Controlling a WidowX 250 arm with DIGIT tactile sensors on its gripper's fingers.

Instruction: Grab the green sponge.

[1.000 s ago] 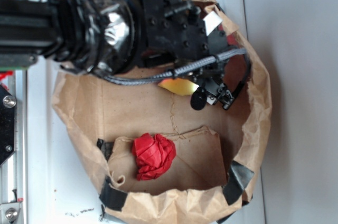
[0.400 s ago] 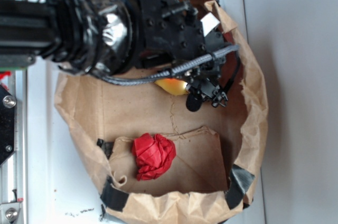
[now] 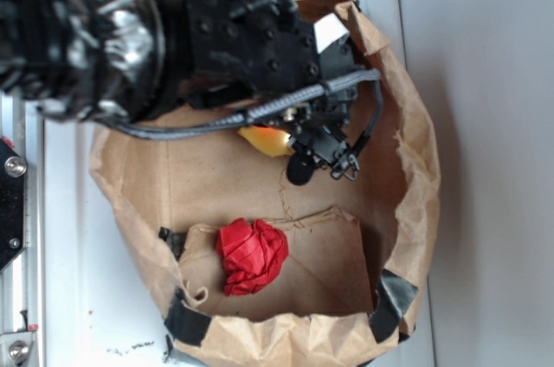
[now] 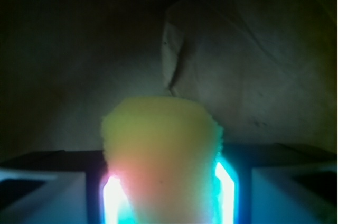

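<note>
A crumpled brown paper bag point(image 3: 415, 151) lies on the white bench point(image 3: 78, 254). From upper left, the pincer point(image 3: 299, 138) clamps the green sponge point(image 4: 161, 155).

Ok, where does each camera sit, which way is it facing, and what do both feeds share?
Exterior: overhead, looking down into the brown paper bag; shows the black arm, the hand and the red cloth ball.
Wrist: mounted on the hand, looking forward past its fingers at the bag's creased paper.
Shared: the green sponge, pale yellow, squeezed between the fingers.
</note>
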